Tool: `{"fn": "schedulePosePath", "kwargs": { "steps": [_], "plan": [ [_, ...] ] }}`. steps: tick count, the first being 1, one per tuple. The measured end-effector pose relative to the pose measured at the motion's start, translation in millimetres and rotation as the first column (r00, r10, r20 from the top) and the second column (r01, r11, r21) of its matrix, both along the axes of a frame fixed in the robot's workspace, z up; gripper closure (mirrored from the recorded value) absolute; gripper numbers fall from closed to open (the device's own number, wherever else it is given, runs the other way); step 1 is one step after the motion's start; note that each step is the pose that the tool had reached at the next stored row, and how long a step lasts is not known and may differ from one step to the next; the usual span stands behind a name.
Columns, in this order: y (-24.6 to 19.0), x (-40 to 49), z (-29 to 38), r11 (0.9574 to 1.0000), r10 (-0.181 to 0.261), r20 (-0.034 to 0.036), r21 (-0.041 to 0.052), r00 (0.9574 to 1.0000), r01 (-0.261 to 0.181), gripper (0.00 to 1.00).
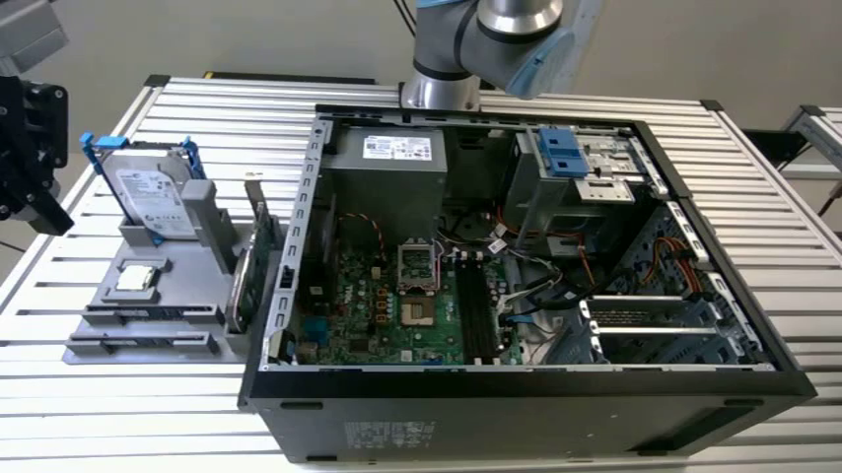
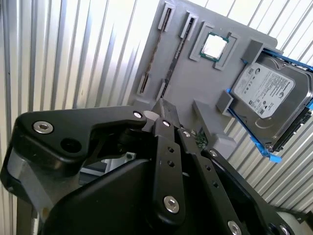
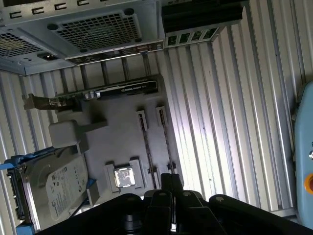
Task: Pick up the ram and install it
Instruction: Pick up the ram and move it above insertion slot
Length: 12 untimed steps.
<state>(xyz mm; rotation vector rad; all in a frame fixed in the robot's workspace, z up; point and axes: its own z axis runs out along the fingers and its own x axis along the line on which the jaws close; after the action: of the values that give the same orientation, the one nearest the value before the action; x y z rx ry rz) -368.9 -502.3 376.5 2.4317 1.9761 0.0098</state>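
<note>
A black metal gripper (image 2: 164,104), its fingers drawn narrow with the tips together and nothing between them, hung above a grey plastic holder (image 2: 195,83) in the second wrist view. The ram (image 2: 152,58), a thin dark stick, lay in a long slot of that holder, apart from the fingertips. Near it sat a square silver chip (image 2: 213,46) and a shiny hard drive (image 2: 266,93) in a blue frame. In the exterior view the holder stood at the exterior view's left of an open black computer case (image 1: 526,404). A green card (image 1: 256,261) stood upright between them. All rested on a ribbed aluminium table (image 1: 776,197) before a plain pale wall (image 1: 263,39).
</note>
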Motion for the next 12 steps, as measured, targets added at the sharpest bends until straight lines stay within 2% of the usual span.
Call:
{"fn": "schedulePosePath", "kwargs": {
  "steps": [1, 2, 12],
  "plan": [
    [0.0, 0.0, 0.0, 1.0000, 0.000, 0.0000, 0.0000, 1.0000, 0.000, 1.00],
    [0.0, 0.0, 0.0, 1.0000, 0.000, 0.0000, 0.0000, 1.0000, 0.000, 0.00],
    [-0.1, 0.0, 0.0, 1.0000, 0.000, 0.0000, 0.0000, 1.0000, 0.000, 0.00]
  ]
}}
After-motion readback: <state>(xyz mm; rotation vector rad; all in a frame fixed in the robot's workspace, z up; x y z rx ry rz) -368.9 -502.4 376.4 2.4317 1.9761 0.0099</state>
